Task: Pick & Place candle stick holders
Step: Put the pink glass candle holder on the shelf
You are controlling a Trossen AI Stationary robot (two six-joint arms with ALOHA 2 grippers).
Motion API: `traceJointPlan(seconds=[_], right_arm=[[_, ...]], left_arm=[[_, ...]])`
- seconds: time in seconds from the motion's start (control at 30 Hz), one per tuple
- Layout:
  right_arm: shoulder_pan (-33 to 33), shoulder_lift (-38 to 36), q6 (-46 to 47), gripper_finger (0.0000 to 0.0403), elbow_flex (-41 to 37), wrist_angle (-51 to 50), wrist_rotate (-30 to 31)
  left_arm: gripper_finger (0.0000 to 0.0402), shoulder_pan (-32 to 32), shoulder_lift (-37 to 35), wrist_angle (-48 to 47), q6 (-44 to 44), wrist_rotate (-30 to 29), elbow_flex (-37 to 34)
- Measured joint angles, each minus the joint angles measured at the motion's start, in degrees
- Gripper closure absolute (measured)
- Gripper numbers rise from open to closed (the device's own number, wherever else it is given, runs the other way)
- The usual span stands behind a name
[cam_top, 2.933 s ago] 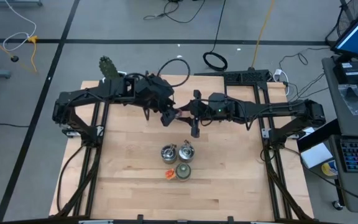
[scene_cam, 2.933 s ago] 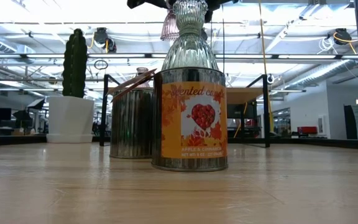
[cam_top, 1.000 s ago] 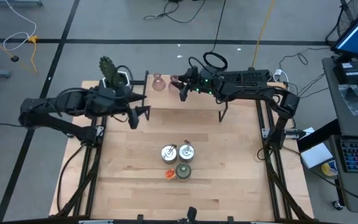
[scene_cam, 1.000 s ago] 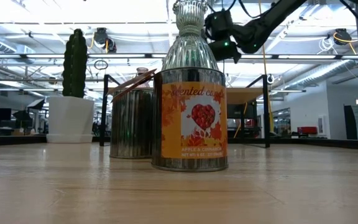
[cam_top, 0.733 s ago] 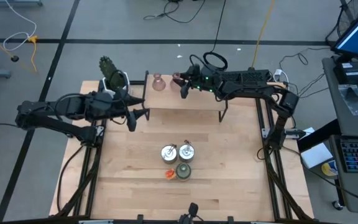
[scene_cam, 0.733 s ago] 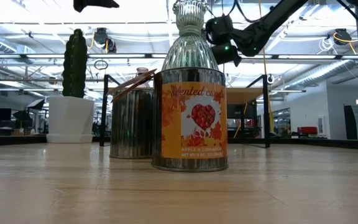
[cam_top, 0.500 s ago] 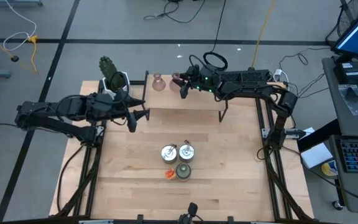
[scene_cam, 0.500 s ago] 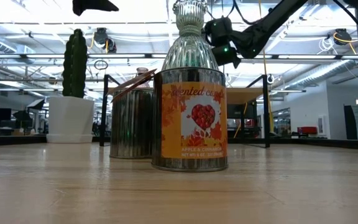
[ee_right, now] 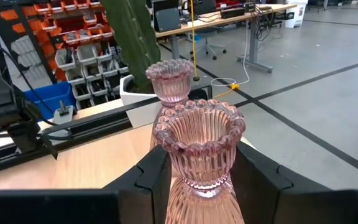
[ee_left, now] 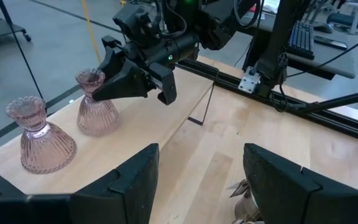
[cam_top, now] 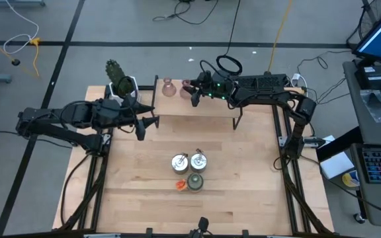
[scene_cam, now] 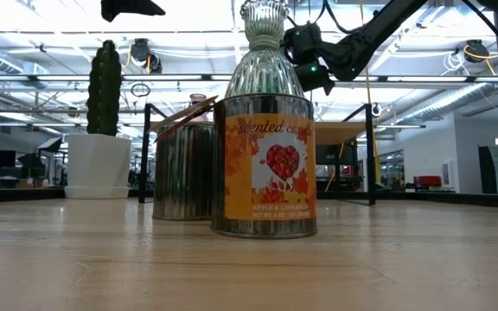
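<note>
Since the earliest high view both arms have swung away from the middle of the desk (cam_top: 243, 172): the right tool (cam_top: 193, 90) now reaches to the far edge, and the left tool (cam_top: 144, 124) hangs back over the left half, its two fingers (ee_left: 135, 180) spread apart with nothing between them. Over the last half second almost nothing has shifted.

The right tool's fingers (ee_right: 155, 174) stand on either side of a pink glass holder (ee_left: 96, 104), which stands upright on the far edge of the desk, its long axis vertical and its scalloped mouth opening upward; whether the fingers press the glass or have let go cannot be told. Just beside it, toward the cactus pot (cam_top: 121, 80), stands the second pink holder (ee_left: 37, 134), also upright and mouth up.

Near the middle of the desk the remaining pieces sit clustered together: two silvery holders (cam_top: 188, 160), an olive-green one (cam_top: 195, 182) and the candle tin with an orange label under it. In the low view a labelled candle tin (scene_cam: 264, 164) stands upright at the front.
</note>
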Motion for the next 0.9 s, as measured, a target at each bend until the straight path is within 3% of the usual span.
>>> traceJointPlan(seconds=[0.9], right_arm=[[0.09,0.00,-0.63,0.0248,0.00,0.09,-0.04]], left_arm=[[0.0167,0.00,0.04,-0.22,0.07,0.00,0.00]])
